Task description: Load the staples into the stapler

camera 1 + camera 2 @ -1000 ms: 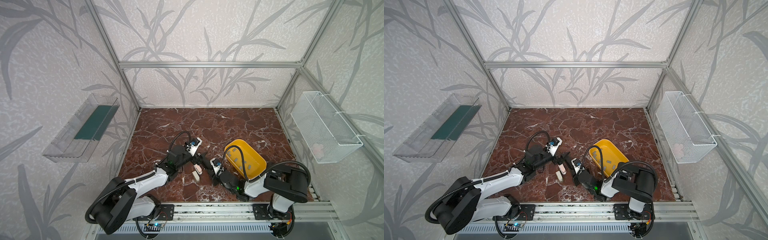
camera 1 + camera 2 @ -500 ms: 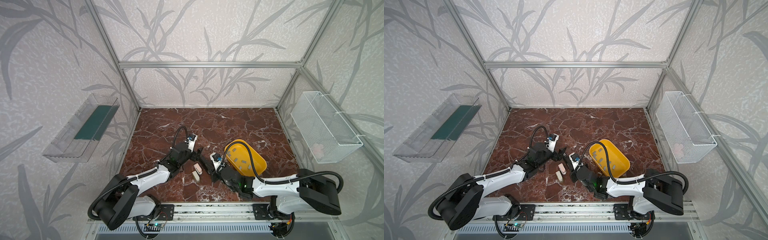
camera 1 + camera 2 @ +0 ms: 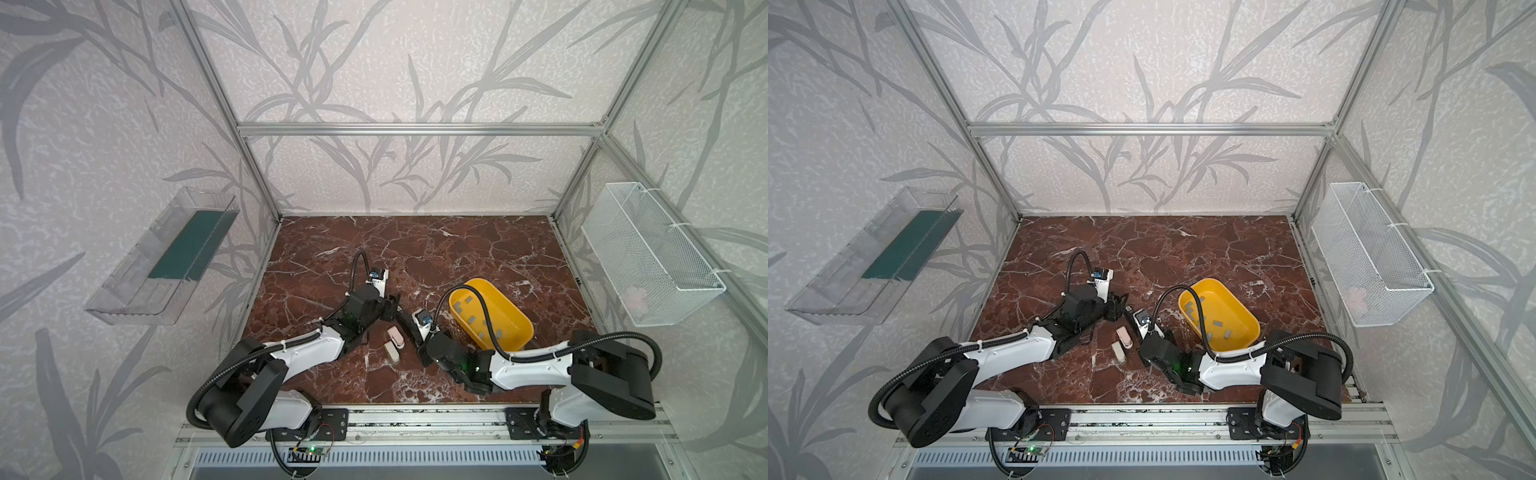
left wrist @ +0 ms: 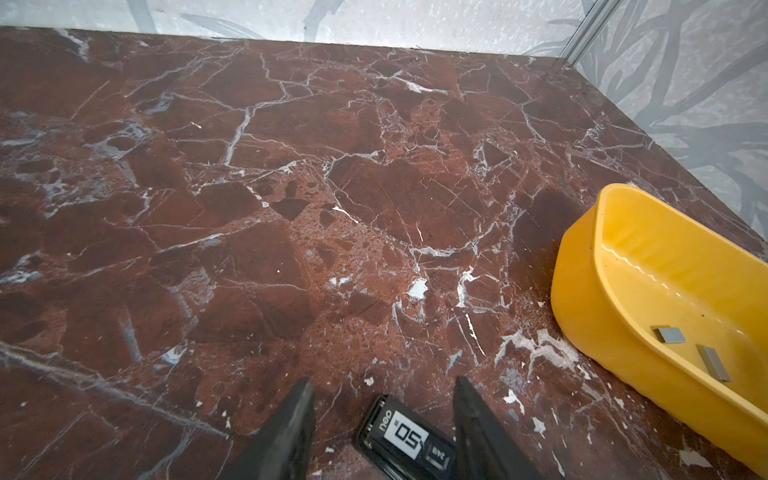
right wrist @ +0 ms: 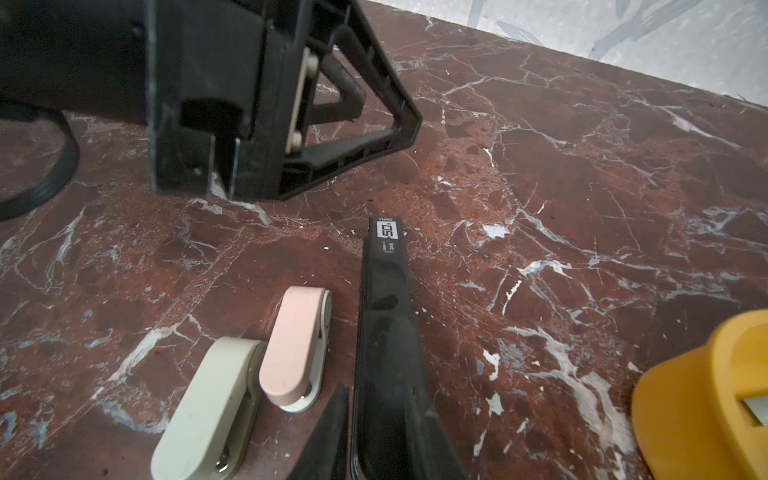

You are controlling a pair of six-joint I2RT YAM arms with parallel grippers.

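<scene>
Grey staples (image 3: 471, 320) lay loose in yellow tray (image 3: 505, 309), right of both grippers, none in either. Right gripper (image 5: 382, 401) pinched near end of black stapler (image 5: 386, 316), fingers flush on both sides. Left gripper (image 4: 384, 381) stood part-wide, straddling stapler's far labelled end, gap each side. Right wrist view showed pink stapler (image 5: 295, 345) and cream stapler (image 5: 208, 399) touching, just left of black one; left wrist view missed them, gave instead two staples close up on tray floor.

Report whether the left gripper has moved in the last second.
Yes. The left gripper has shifted slightly toward the back wall, away from the unmoved pink stapler.
</scene>
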